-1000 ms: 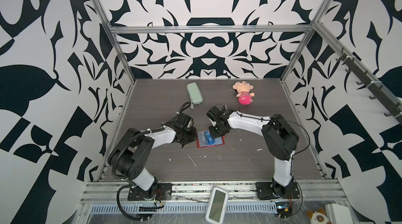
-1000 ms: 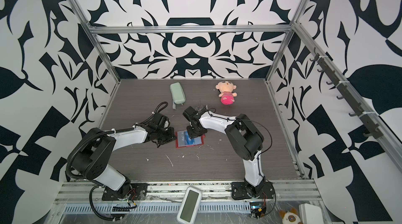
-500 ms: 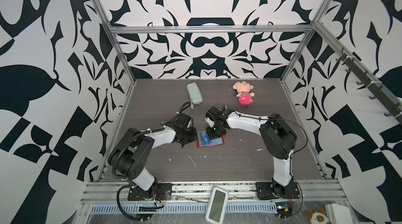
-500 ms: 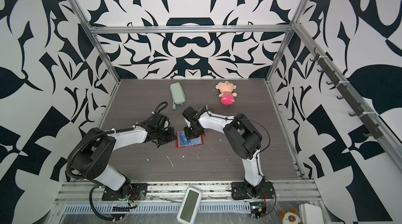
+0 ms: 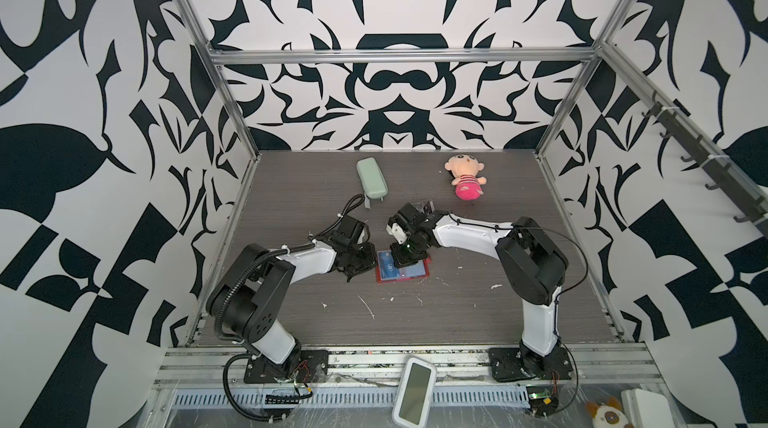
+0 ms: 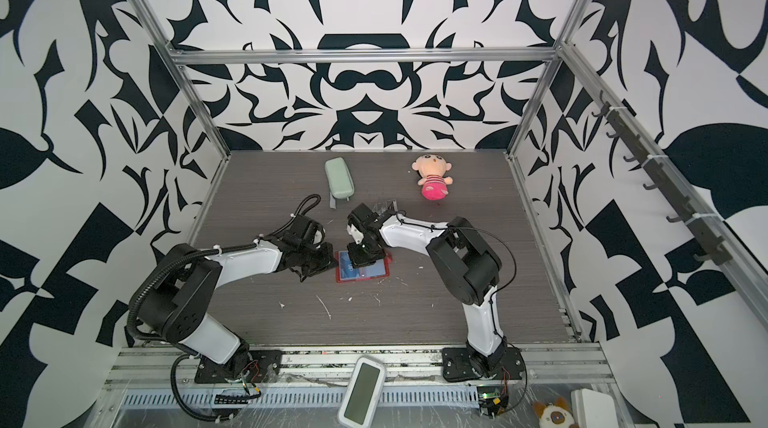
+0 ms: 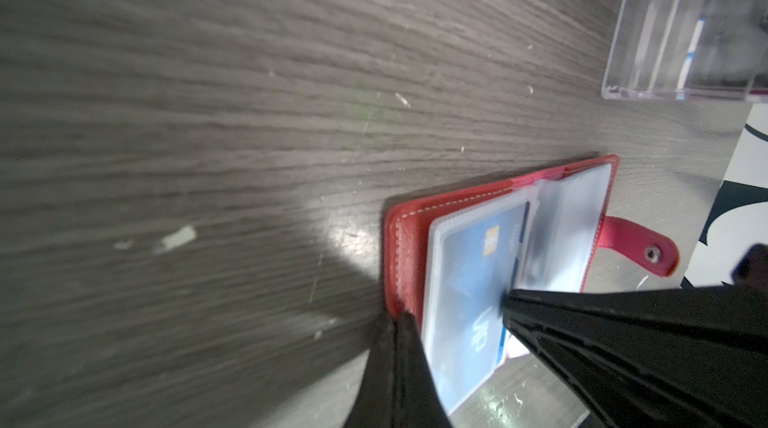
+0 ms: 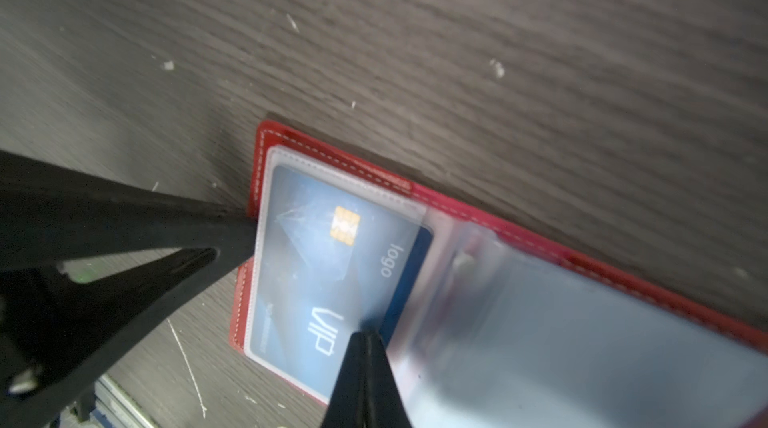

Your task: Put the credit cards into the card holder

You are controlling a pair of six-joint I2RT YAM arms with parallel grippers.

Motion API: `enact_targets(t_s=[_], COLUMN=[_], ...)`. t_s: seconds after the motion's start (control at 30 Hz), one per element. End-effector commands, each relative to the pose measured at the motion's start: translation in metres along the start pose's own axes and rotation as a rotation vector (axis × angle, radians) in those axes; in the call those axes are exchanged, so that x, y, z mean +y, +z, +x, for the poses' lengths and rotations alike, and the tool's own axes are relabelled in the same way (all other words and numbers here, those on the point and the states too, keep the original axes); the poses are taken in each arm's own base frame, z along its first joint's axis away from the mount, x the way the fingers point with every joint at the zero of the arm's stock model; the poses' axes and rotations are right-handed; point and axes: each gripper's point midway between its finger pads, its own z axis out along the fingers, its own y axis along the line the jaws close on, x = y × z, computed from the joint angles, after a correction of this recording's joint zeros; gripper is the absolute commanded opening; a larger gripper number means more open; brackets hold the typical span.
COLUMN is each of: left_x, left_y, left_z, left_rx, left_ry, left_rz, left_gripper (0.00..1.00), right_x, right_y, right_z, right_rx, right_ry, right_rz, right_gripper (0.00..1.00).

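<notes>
Both top views first: the red card holder (image 5: 411, 275) (image 6: 374, 275) lies open about mid-desk (image 5: 457, 313), and both arms are down on it. The left gripper (image 5: 369, 267) (image 6: 329, 267) is at its left edge. The right gripper (image 5: 405, 259) (image 6: 361, 259) is over the pages, tips pointing down. The blue card (image 5: 386, 267) (image 6: 345, 266) shows on the left page. Near the back wall a pale green case (image 5: 372, 178) and a pink doll (image 5: 465, 181) lie well apart from the action. A clear box (image 5: 424, 205) sits just behind the right wrist.

Over to the left wrist view: the left gripper (image 7: 400, 320) is closed, tips together with nothing between them, pressing on the red border of the card holder (image 7: 409, 247) near a corner. The blue card (image 7: 469, 280) sits under a clear sleeve, "VIP" readable. The right gripper (image 7: 508, 304) comes in with its point on that card. The snap tab (image 7: 640, 245) lies unfastened, flat on the desk. The clear box (image 7: 665, 31) is farther off and blurred.

Now the right wrist view: the right gripper (image 8: 365, 336) is shut tight and holding nothing, its tip planted on the blue card (image 8: 324, 255) beside the lettering. The card is nearly all inside the sleeve (image 8: 274, 164). A darker strip along its spine side sticks out uncovered. The left gripper (image 8: 248, 234) touches the card holder (image 8: 374, 174) on its outer red border. Loose clear pages blur by the spine.
</notes>
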Motion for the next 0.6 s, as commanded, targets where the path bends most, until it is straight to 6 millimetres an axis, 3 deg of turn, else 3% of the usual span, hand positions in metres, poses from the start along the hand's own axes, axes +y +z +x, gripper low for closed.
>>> enact_targets(t_s=[0.0, 0.03, 0.13, 0.23, 0.33, 0.57], left_x=[0.012, 0.01, 0.0, -0.011, -0.025, -0.067], left_y=[0.0, -0.003, -0.016, -0.027, -0.034, -0.026], left_z=[0.008, 0.005, -0.007, -0.018, -0.027, -0.025], left_rx=[0.051, 0.044, 0.007, -0.031, -0.055, -0.006], left_ry=[0.014, 0.031, 0.085, 0.138, 0.178, 0.241], left_rz=[-0.074, -0.078, -0.09, -0.085, -0.059, 0.092], left_gripper=[0.0, 0.01, 0.28, 0.41, 0.47, 0.46], right_x=[-0.004, -0.009, -0.031, -0.05, -0.062, -0.077], right_y=[-0.029, -0.032, -0.043, -0.047, -0.047, -0.04], right_z=[-0.014, -0.015, -0.014, -0.008, 0.0, 0.015], right_rx=[-0.115, -0.133, -0.176, -0.182, -0.171, -0.119], right_ry=[0.008, 0.016, 0.056, 0.092, 0.109, 0.115], right_rz=[0.042, 0.066, 0.142, 0.189, 0.213, 0.266], right_gripper=[0.06, 0.06, 0.06, 0.06, 0.06, 0.06])
